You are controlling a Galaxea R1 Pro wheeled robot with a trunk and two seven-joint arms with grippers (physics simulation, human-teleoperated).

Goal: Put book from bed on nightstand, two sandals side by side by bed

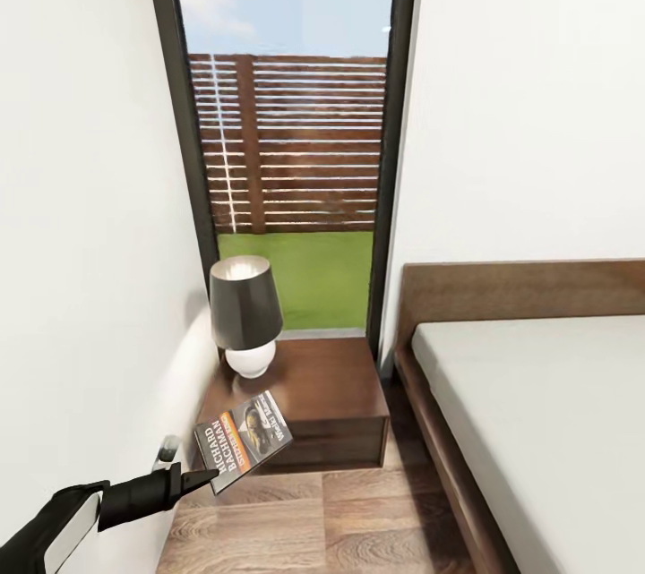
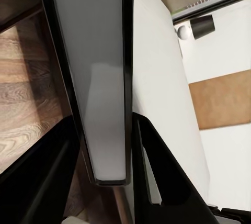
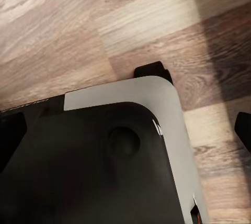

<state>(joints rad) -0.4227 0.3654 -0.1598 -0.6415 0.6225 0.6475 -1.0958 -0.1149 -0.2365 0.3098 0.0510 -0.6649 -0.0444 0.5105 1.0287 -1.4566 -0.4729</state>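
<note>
- Dark grey, the small thin paperback book (image 1: 242, 440) with white lettering and an orange band is at the lower left of the head view, tilted, over the front left corner of the low dark brown wooden nightstand (image 1: 331, 386).
- Black left gripper (image 1: 208, 475) reaches in from the lower left corner; its fingers are closed on the lower edge of the book.
- On the nightstand stands a lamp with dark shade and white round base (image 1: 245, 314), before the tall dark-framed window (image 1: 287, 135).
- At the right lies the low bed with brown wooden frame and pale mattress (image 1: 546, 413).
- Right wrist view shows the wood-plank floor (image 3: 104, 30); I cannot tell the state of those fingers.
</note>
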